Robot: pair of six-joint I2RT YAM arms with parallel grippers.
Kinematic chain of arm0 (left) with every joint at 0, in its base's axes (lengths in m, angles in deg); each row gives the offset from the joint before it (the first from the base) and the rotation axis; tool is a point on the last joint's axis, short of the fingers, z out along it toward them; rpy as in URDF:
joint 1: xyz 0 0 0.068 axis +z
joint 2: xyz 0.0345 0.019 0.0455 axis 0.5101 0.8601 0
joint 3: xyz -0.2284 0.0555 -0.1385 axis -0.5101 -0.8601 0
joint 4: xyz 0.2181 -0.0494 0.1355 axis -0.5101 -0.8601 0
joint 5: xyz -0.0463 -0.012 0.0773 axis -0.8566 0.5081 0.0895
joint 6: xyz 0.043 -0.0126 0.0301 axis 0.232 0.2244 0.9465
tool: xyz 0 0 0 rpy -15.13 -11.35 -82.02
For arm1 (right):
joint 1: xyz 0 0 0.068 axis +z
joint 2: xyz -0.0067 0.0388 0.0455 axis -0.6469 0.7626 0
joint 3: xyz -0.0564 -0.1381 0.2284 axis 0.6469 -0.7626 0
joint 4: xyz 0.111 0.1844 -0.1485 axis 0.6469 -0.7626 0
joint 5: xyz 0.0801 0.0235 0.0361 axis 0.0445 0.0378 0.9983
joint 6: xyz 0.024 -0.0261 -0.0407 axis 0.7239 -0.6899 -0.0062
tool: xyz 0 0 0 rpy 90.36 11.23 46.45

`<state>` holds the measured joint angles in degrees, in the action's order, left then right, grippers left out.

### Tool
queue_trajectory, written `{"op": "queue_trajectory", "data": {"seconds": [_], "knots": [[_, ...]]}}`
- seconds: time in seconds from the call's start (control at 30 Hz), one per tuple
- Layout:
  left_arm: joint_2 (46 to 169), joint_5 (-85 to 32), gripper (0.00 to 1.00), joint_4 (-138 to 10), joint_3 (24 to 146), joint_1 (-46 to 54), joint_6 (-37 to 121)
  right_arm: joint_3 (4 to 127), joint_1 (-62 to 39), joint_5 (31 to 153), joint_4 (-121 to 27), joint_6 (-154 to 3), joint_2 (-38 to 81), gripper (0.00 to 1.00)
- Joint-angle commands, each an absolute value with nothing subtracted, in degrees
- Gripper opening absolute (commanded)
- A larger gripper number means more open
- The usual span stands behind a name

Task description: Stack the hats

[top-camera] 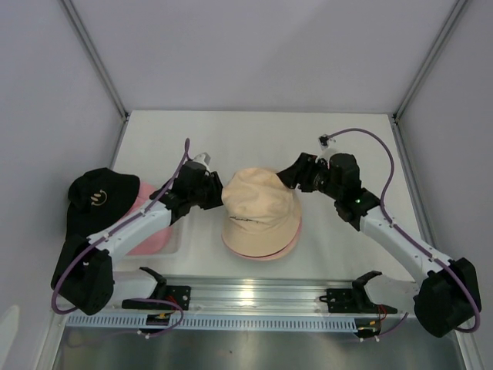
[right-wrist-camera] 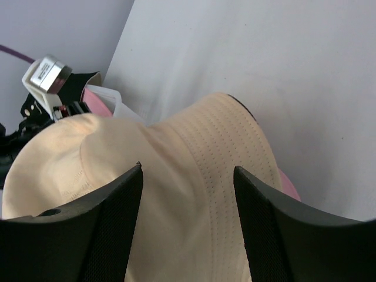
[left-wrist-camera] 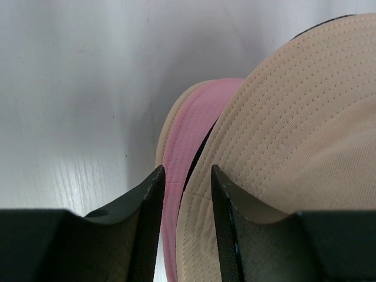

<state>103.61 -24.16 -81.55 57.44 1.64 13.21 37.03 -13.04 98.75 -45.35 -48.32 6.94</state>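
bright, even overhead light — soft shadows; glare on the rail (top-camera: 246, 293)

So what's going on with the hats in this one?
Both arms are at the cream hat in the middle of the table, which sits on top of a pink hat. The left gripper is at its left brim, its fingers narrowly apart with brim edges between them; whether it is pinching is unclear. The right gripper hangs open over the hat's right side. At the far left, a black hat lies on a second pink hat, untouched.
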Motion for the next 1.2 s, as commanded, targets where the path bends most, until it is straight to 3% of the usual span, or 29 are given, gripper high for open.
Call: {"op": "queue_trajectory", "data": {"seconds": [0.0, 0.3, 0.4, 0.43, 0.5, 0.57, 0.67, 1.0, 1.17], "knots": [[101.7, -22.9, 0.41, -75.7, 58.8, 1.0, 15.8, 34.0, -11.6, 98.0, -40.9, -51.8, 3.1, 0.67], [96.3, -18.4, 0.43, -67.0, 57.5, 1.0, 21.7, 29.0, -9.1, 96.9, -39.1, -51.7, 0.0, 0.66], [97.4, -16.3, 0.44, -66.6, 58.7, 1.1, 23.0, 29.0, -8.7, 90.5, -42.0, -52.3, -0.2, 0.69], [97.7, -15.9, 0.44, -67.2, 59.1, 1.0, 23.5, 30.0, -8.8, 87.3, -45.9, -50.9, -0.2, 0.74], [98.6, -13.7, 0.44, -70.2, 61.4, 1.1, 25.1, 32.7, -11.1, 79.0, -54.4, -46.7, 1.3, 0.75], [97.8, -12.2, 0.45, -72.0, 62.5, 1.1, 26.6, 35.5, -18.7, 81.5, -61.6, -42.9, 2.4, 0.74], [96.2, -10.8, 0.48, -76.1, 64.6, 1.8, 26.3, 32.4, -25.4, 90.8, -55.7, -43.5, 0.7, 0.74], [87.0, -14.4, 0.54, -92.1, 67.6, 2.9, 21.8, 26.5, -27.2, 114.3, -34.2, -48.8, 1.7, 0.72], [82.7, -21.6, 0.54, -96.2, 64.9, 2.9, 18.5, 25.3, -27.0, 118.5, -22.3, -49.8, 8.3, 0.73]]}}
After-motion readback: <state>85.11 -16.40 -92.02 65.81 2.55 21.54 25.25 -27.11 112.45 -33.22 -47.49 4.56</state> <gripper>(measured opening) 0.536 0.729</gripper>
